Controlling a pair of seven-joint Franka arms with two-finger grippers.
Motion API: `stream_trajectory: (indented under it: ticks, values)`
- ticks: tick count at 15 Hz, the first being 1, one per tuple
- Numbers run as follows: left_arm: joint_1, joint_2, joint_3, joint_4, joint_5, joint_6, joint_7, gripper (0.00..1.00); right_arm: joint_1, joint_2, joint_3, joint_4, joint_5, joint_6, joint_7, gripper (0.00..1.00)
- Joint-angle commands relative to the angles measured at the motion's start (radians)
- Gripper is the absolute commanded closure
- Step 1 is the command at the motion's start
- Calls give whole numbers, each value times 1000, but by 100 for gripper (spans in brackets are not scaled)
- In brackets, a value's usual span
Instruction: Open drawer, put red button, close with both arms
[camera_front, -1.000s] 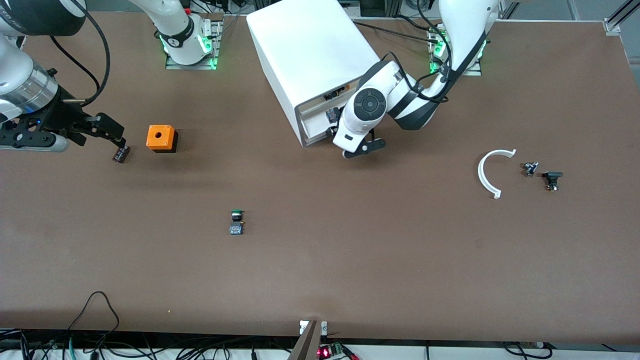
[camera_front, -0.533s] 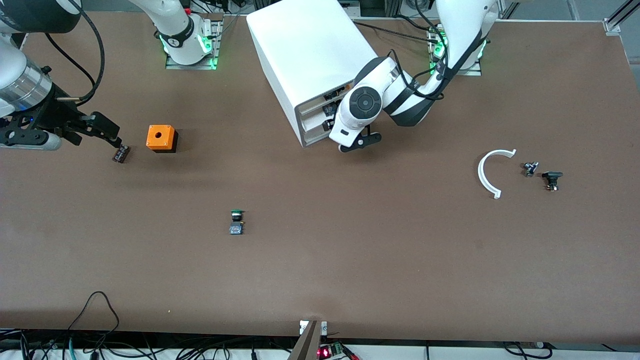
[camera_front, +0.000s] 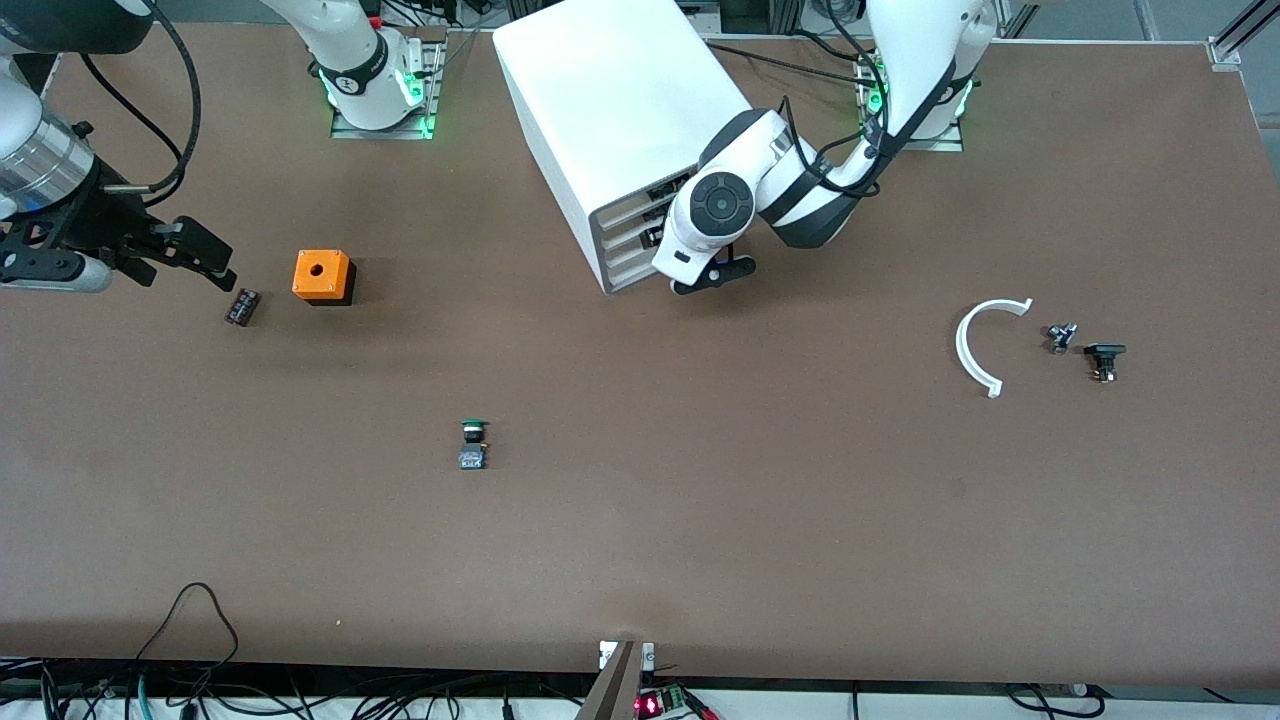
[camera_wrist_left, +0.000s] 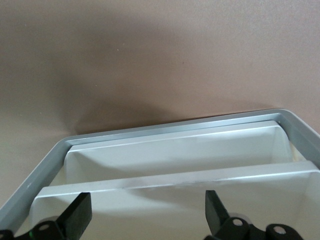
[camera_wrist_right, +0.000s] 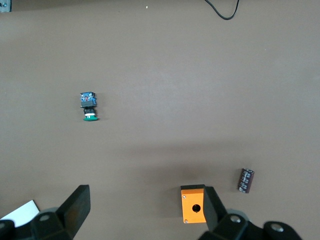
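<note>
The white cabinet (camera_front: 620, 100) stands near the robots' bases. Its cream drawers (camera_front: 628, 243) all look pushed in, about flush with the grey rim (camera_wrist_left: 165, 127). My left gripper (camera_front: 714, 277) is open and empty at the cabinet's front. In the left wrist view its fingers (camera_wrist_left: 79, 218) straddle a drawer front (camera_wrist_left: 175, 205), and I cannot tell if they touch it. My right gripper (camera_front: 205, 258) is open and empty, up over the table's right-arm end, beside the orange box (camera_front: 322, 277). The red button is hidden.
A small dark cylinder (camera_front: 242, 306) lies beside the orange box (camera_wrist_right: 193, 203). A green-capped button (camera_front: 473, 445) lies nearer the front camera, mid-table. A white arc (camera_front: 985, 345) and two small dark parts (camera_front: 1103, 360) lie toward the left arm's end.
My left arm has moved toward the cabinet and the part-open drawer has slid in. My right gripper has barely moved.
</note>
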Motion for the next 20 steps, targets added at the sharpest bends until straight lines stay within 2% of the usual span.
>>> stream_trajectory:
  ticks: [1, 3, 5, 10, 14, 18, 20]
  values:
    - [37, -19, -9, 42, -27, -106, 18, 0, -22, -17, 24, 6, -5, -10, -14, 0]
    - [91, -18, -7, 154, -13, -225, 20, 0, -19, -11, 23, 25, -3, -26, -9, 0]
    - [141, -10, 2, 243, 33, -285, 73, 0, -10, -6, 24, 42, -3, -39, -8, 0]
    - [327, -18, 2, 340, 192, -347, 350, 0, -7, 12, 23, 58, -15, -43, -21, 0]
    - [376, -19, 2, 456, 390, -394, 591, 0, -7, 18, 24, 73, -12, -71, -21, 0]
    - [459, -59, 1, 575, 403, -477, 745, 0, -6, 18, 23, 76, -12, -86, -12, 0]
    - [514, -71, 1, 582, 400, -482, 828, 0, -7, 18, 23, 76, -12, -86, -14, 0]
